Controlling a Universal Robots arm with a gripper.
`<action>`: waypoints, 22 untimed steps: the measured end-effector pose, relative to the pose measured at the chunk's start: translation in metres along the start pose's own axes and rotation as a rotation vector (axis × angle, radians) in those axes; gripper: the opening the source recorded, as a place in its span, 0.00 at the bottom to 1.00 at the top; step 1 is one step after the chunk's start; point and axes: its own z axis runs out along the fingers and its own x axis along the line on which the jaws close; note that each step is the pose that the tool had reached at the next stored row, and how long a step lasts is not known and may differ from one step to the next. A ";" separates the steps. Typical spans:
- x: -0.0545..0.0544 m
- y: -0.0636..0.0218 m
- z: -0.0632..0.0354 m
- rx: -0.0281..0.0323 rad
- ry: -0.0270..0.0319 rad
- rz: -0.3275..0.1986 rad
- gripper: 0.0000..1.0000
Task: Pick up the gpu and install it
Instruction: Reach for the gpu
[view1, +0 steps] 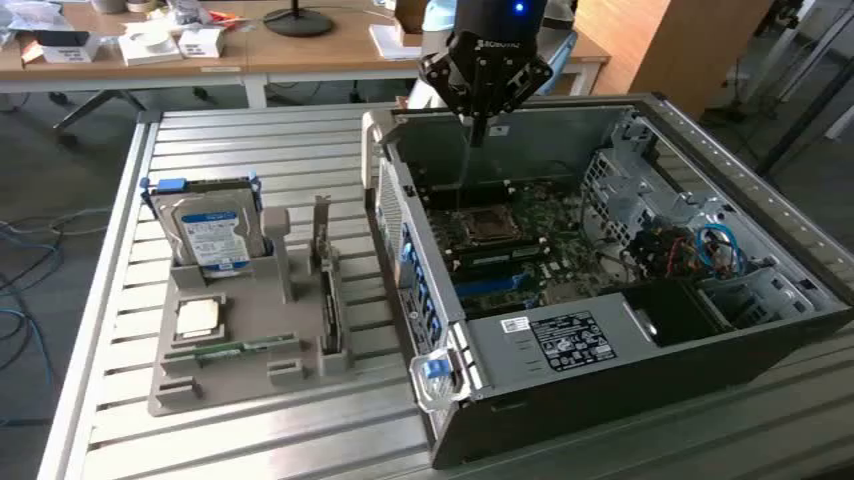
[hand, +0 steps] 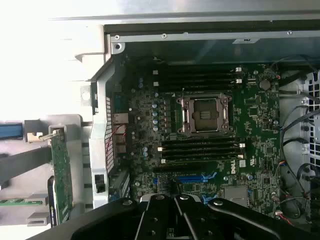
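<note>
Nearest to the wrist camera you have the gripper (hand: 181, 200), its two black fingers pressed together with nothing between them. In the exterior view your gripper (view1: 474, 125) hangs over the far part of the open computer case (view1: 641, 390), tips pointing straight down. It is above the motherboard (view1: 534, 250) and touches nothing you can see. The wrist view looks down onto that motherboard (hand: 145, 115), with the processor socket (hand: 205, 114) near its middle and a blue slot (hand: 195, 177) close by.

The case lies on its side and takes up the part of the slatted worktop (view1: 267, 140) toward the exterior view's right edge. A grey holder (view1: 180, 385) sits beside it, toward the worktop's edge on the exterior view's left.

The gpu (view1: 330, 310) is not yet picked up. It stands on its long edge in a slot along the holder's side closest to the case, well apart from your gripper, with its pale bracket (view1: 322, 225) rising at the far end. In the wrist view you see the gpu (hand: 61, 170) edge-on in the same slot.

A hard drive (view1: 211, 235) with a blue label stands upright at the holder's far corner. A processor chip (view1: 198, 318) lies flat and a green memory stick (view1: 247, 348) stands on its long edge nearer the worktop's near edge.
</note>
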 end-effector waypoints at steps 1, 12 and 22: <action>0.000 0.0000 0.0000 0.0001 0.0000 0.000 0.11; 0.000 0.0000 0.0001 -0.0001 -0.0001 0.000 0.11; 0.015 -0.0004 -0.0003 0.0001 0.0000 0.000 0.11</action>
